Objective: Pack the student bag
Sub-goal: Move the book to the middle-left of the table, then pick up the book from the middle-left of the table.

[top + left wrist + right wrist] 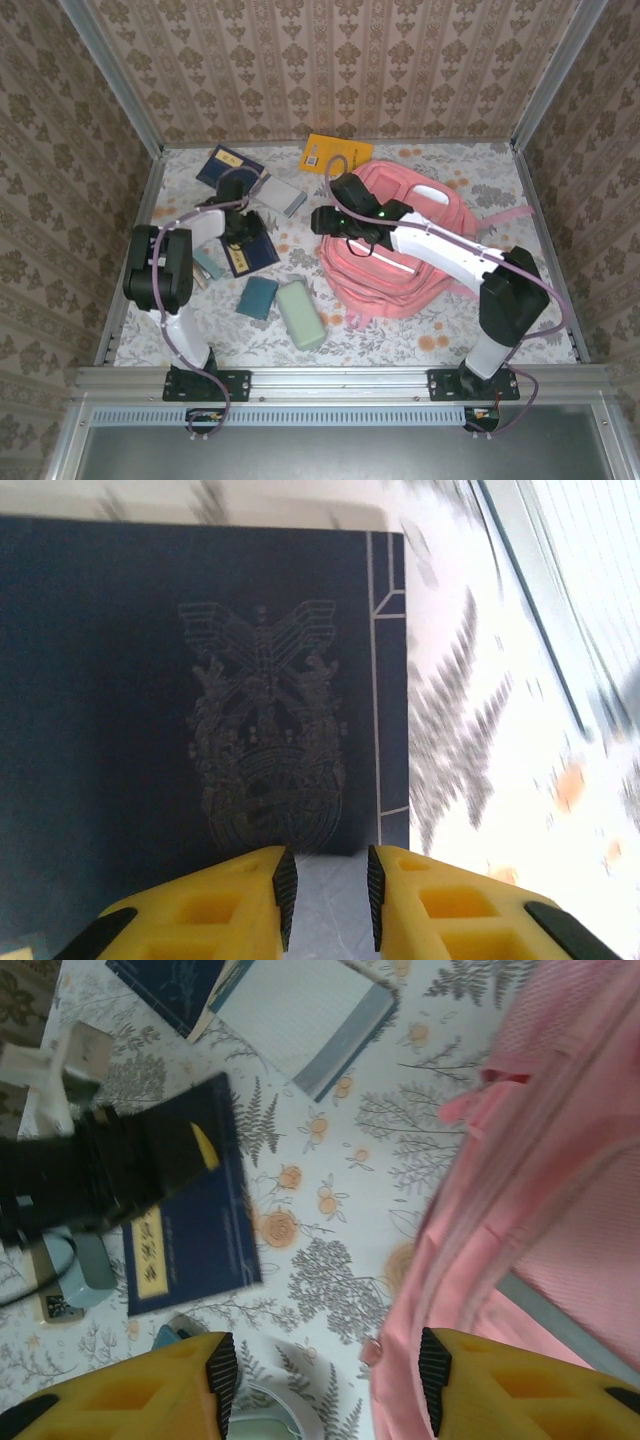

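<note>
Student bag (385,285): pink, white trim; left fingers (230,900) slightly parted, right fingers (500,1385) spread.

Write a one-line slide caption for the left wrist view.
Left gripper, jaws narrowly apart, at the edge of a dark blue book on the floral table.

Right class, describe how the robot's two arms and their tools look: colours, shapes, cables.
The left arm and right arm have white links, bulky black joints and black base plates. A purple cable loops along each. The left tool and right tool have chunky yellow fingers with ribbed black pads.
</note>
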Robot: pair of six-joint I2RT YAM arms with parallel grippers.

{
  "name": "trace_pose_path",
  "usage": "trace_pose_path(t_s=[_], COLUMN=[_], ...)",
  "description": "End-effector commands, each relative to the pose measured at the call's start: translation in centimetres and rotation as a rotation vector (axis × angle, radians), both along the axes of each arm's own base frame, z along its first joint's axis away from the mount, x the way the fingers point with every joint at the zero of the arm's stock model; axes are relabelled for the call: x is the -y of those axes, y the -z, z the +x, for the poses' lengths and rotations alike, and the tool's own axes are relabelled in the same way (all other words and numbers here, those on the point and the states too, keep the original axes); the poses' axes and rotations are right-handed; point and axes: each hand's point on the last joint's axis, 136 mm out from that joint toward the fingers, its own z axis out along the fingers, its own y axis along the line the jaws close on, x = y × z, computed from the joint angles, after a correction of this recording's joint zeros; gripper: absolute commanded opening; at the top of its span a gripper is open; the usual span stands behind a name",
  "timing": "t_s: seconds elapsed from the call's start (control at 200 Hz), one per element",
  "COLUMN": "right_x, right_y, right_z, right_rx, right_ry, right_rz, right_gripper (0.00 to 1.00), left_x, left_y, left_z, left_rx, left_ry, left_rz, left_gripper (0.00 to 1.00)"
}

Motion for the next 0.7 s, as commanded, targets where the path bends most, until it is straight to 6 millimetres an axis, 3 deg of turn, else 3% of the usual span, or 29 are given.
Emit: trace_pose_path(t_s=[0.0, 0.12, 0.25, 0.335, 0.485, 0.695], right_x=[-2.5, -4.4, -6.0, -7.0, -8.7, -10.6], right_y=[-0.6, 1.1, 3.4, 4.9, 7.7, 10.8], right_z=[0.5, 0.7, 1.3, 1.5, 1.6, 1.1], right_rx=[0.013, -0.028, -0.061, -0.086, -0.138, -0.186], right_ry=[-0.08, -0.127, -0.138, -0.135, -0.132, -0.14], right_rz=[0.044, 0.076, 0.057, 0.06, 0.059, 0.044], right_gripper=[0.53, 0.53, 0.54, 0.54, 0.54, 0.54], left_x=[2.1, 1.8, -0.2, -1.8, -4.7, -6.1], left_y=[2.2, -0.3, -3.8, -4.8, -2.6, 0.7], left_z=[-4.7, -5.3, -5.0, -5.3, -7.6, -9.6], left_rx=[-0.131, -0.087, -0.024, -0.007, -0.072, -0.141], left_ry=[0.001, -0.007, -0.036, -0.049, -0.075, -0.081], left_rz=[-0.018, 0.005, 0.022, 0.032, 0.074, 0.102], left_gripper=[0.32, 0.35, 0.42, 0.42, 0.42, 0.4])
